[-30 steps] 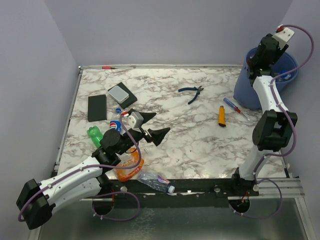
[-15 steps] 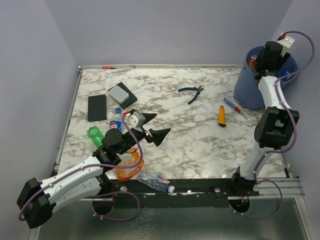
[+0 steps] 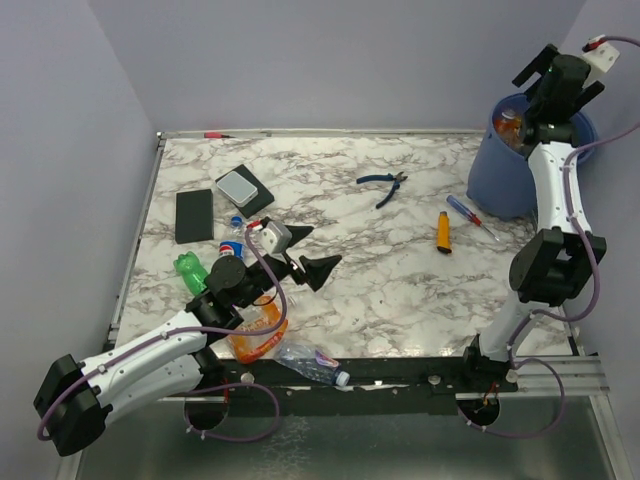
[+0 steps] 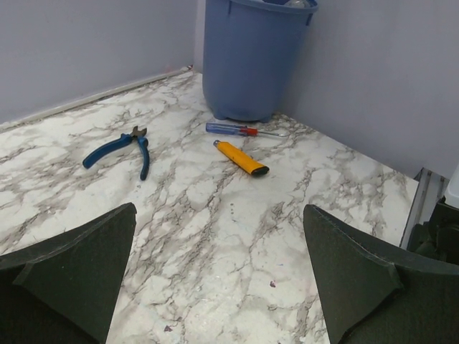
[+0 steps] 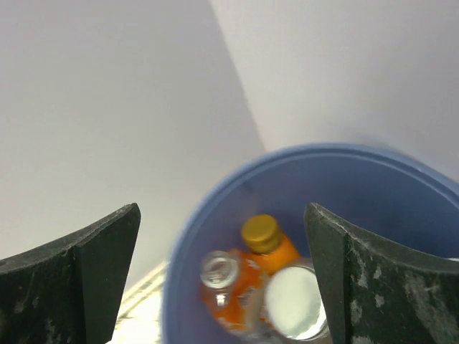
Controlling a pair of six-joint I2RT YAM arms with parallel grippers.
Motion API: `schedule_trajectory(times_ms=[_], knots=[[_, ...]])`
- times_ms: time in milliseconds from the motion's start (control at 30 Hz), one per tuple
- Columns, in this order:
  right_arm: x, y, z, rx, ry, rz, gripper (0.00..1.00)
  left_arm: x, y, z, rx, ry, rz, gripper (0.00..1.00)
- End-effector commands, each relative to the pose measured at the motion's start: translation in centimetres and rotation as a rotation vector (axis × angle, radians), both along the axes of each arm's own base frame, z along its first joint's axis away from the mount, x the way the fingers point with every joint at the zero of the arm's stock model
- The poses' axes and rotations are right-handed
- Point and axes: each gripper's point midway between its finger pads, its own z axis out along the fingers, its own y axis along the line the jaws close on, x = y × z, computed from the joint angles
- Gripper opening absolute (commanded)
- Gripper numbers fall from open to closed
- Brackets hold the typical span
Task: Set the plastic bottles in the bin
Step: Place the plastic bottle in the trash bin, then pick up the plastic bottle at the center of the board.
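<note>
A: How is the light?
B: Bright, soft and even from overhead. The pliers (image 4: 138, 136) cast only a faint shadow.
A: Sharpness?
B: The top view is crisp. The right wrist view is blurred, with the bin (image 5: 337, 179) and the bottles (image 5: 267, 247) out of focus.

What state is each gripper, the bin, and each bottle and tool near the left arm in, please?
bin: upright, holding several bottles.
left gripper: open, empty, above the table.
right gripper: open, empty, over the bin.
green bottle: lying on the table.
clear bottle: lying at the table's near edge.
orange bottle: lying, partly under the left arm.
pliers: lying flat, handles spread.
</note>
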Motion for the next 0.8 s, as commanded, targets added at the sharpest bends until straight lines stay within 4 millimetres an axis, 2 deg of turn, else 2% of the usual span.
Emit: schedule_trajectory(times_ms=[0, 67, 133, 167, 200, 233, 300, 400, 500, 567, 700, 767], knots=[[-2.2, 5.3, 10.0, 0.103, -0.254, 0.179, 1.0, 1.4, 0.7, 0.4, -0.001, 0.014, 0.089, 0.99], [-3.3, 8.5, 11.6, 0.154, -0.29, 0.27, 0.99, 2.9, 2.0, -0.1, 0.008, 0.044, 0.2, 0.99], [-5.3, 12.7, 12.3, 0.169, -0.321, 0.371, 1.0, 4.5, 3.7, -0.9, 0.03, 0.076, 0.331, 0.99], [-6.3, 14.7, 11.8, 0.167, -0.329, 0.418, 1.0, 5.3, 4.8, -1.4, 0.044, 0.098, 0.41, 0.99], [-7.6, 18.0, 11.4, 0.162, -0.352, 0.493, 1.0, 5.9, 5.7, -1.7, 0.063, 0.116, 0.475, 0.99], [-8.8, 20.1, 10.7, 0.157, -0.367, 0.542, 1.0, 6.5, 6.5, -1.9, 0.082, 0.131, 0.535, 0.99], [-10.6, 24.0, 7.5, 0.185, -0.327, 0.641, 1.0, 7.1, 7.9, -2.3, 0.113, 0.149, 0.623, 0.99], [-13.4, 29.1, 0.0, 0.292, -0.182, 0.79, 1.0, 7.7, 9.6, -3.4, 0.163, 0.162, 0.731, 0.99], [-17.5, 33.9, -7.3, 0.386, -0.056, 0.936, 0.99, 8.5, 10.9, -5.1, 0.31, 0.212, 0.814, 0.99], [-20.8, 37.1, -11.1, 0.426, 0.02, 1.038, 0.99, 9.1, 11.2, -6.5, 0.384, 0.268, 0.842, 0.99], [-26.4, 40.6, -16.6, 0.466, 0.163, 1.143, 0.97, 11.2, 14.6, -10.7, 0.446, 0.533, 0.917, 0.99], [-28.4, 40.9, -18.3, 0.468, 0.202, 1.155, 0.97, 11.9, 16.6, -12.3, 0.399, 0.647, 0.934, 0.99]])
